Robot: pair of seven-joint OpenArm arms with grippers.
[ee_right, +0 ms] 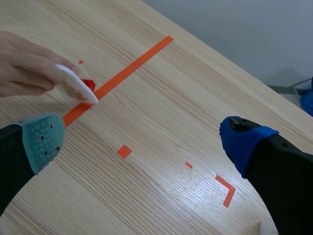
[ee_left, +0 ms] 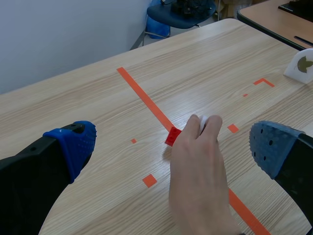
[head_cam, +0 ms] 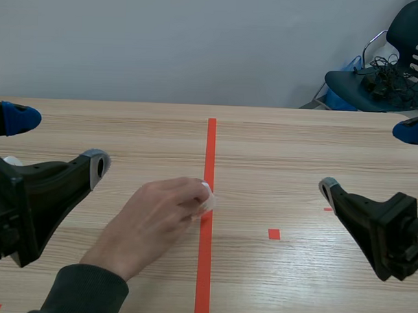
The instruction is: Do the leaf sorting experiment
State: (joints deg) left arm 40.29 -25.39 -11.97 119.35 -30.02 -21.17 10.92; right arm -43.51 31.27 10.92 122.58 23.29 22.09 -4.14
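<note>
Biggest hazard: collision with the person's hand (head_cam: 159, 216), resting mid-table (head_cam: 298, 146) at the long orange tape line, squarely between the left gripper (head_cam: 58, 141) and the right gripper (head_cam: 368, 158). Any inward reach now, by either arm, likely to strike or pinch it. Jaws wide apart on both sides, clamped on nothing, so nothing to drop.

Lesser hazard: grabbing at the white flat piece (ee_right: 76, 83), pinched in those fingers, or at the small red block (ee_left: 173, 136) just beside it at the tape line. Probable result: both knocked off the mark. Leaf shape in view on another white piece, at the table's right; cannot tell the pinched white piece's role, hence a risk of sorting the wrong item.

Counted: two tables, one dark chair (head_cam: 383, 80) behind the nearer, two grippers, one hand, at least two white flat pieces, one red block.
</note>
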